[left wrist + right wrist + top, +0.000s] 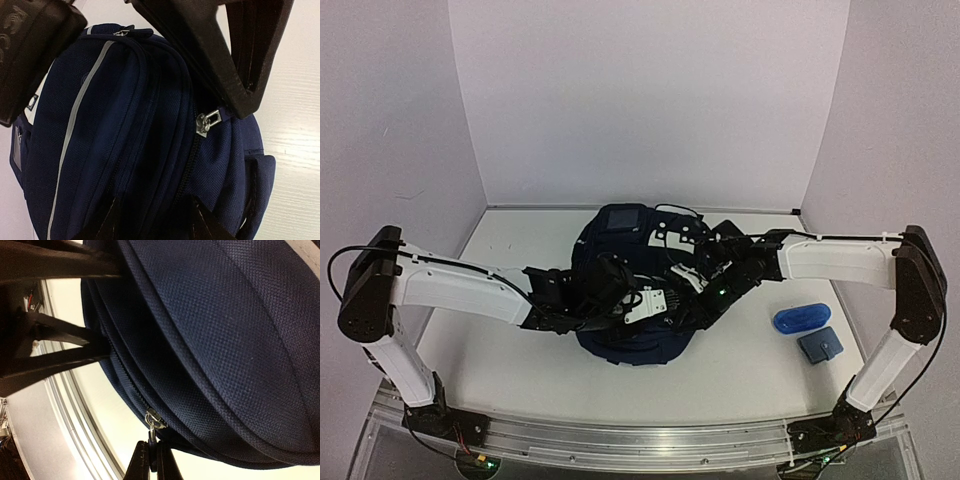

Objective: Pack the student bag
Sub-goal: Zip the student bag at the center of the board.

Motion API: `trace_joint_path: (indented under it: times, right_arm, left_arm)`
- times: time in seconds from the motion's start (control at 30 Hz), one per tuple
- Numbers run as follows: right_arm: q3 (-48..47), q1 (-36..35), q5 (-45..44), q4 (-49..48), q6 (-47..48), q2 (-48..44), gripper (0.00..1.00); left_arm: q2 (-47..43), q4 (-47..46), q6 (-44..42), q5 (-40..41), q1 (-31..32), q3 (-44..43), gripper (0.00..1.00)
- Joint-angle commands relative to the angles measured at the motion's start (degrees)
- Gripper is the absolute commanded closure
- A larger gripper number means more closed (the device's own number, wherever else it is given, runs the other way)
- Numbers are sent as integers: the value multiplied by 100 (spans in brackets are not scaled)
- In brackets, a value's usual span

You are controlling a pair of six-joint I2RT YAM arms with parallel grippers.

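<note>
Top external hid your jaws against the student bag [620, 350]; right gripper [150, 457] pinched its zipper pull [153, 421], left gripper [155, 227] astride fabric, hold unclear

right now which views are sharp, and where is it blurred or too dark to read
Top external: even light, the student bag a dark, low-detail mass. Left wrist: fabric sharp, near black shapes soft. Right wrist: weave crisp, right gripper silhouetted on the zipper pull, table washed out.
</note>
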State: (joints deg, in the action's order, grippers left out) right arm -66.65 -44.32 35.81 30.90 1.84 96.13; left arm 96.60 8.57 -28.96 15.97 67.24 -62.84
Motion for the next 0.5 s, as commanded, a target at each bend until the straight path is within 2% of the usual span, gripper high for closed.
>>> trace_joint_path:
  times: [0.0, 0.23, 0.3, 0.47]
  right_arm:
    - [-188, 94, 512, 73, -8, -367, 100]
    - [-32, 260, 35, 210, 185, -614, 100]
    - [47, 340, -92, 286, 231, -630, 100]
    - [176, 696, -296, 452, 335, -747, 100]
  left_arm:
    - [129, -147, -414, 190, 31, -348, 60]
    - [10, 119, -248, 685, 33, -241, 97]
    - [-89, 221, -157, 839, 34, -191, 100]
    - [-484, 359, 101, 1097, 18, 39, 100]
